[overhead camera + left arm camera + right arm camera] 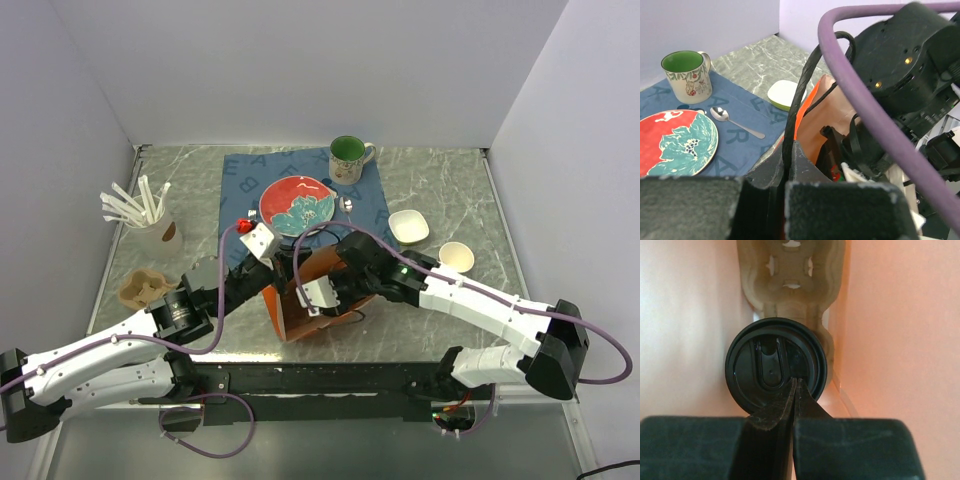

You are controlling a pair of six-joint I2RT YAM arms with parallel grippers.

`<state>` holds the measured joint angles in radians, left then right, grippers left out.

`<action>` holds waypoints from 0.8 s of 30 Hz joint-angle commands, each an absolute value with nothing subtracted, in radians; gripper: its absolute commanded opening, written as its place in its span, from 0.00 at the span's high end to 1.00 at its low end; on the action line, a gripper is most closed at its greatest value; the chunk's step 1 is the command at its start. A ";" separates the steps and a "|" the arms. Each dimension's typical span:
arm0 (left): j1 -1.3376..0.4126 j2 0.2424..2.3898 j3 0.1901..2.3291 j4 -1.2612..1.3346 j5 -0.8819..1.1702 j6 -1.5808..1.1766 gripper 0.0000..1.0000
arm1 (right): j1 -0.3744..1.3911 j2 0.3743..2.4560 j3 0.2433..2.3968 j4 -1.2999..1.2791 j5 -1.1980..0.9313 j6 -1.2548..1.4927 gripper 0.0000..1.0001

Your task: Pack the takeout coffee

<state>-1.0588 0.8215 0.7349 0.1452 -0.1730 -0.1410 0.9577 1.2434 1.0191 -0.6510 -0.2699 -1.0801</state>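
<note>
Right gripper [795, 384], shut on nothing, hangs over the takeout coffee [771, 367] lid, by the cup carrier [790, 285] inside the bag [685, 315] at the table [450, 180] near edge. Left gripper [788, 150] pinches the bag handle [805, 85]. Lift straight up, don't snag the lid.

Bench [450, 180]: grey-green marble-look top with pale veins, matte, and thin metal trim down the left and right edges. A black rail [330, 378] runs along the near edge. Three plain walls close it in. The back wall [320, 70] is white with a lilac cast; the left wall [50, 130] and right wall [580, 130] are the same tone and meet it at the far corners. Light is soft and even, shadows faint, but a bright glare patch on the near edge left of the bag. Past the near edge lies a flat grey surface [330, 445], floor or shelf unclear. The left wrist view shows the same marble top and the pale far right corner.
</note>
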 commanded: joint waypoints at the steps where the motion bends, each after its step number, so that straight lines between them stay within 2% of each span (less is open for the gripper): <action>1: -1.055 0.795 0.738 0.201 -0.149 -0.158 0.99 | 0.962 1.229 0.974 -0.555 -0.221 -1.039 1.00; 8: -1.055 0.792 0.735 0.198 -0.147 -0.169 0.99 | 0.960 1.221 0.927 -0.469 -0.161 -0.980 1.00; 18: -1.055 0.790 0.739 0.175 -0.170 -0.163 0.99 | 0.957 1.193 0.882 -0.479 -0.052 -0.968 1.00; 24: -1.055 0.795 0.745 0.170 -0.186 -0.156 0.99 | 0.946 1.175 0.876 -0.500 -0.061 -0.969 1.00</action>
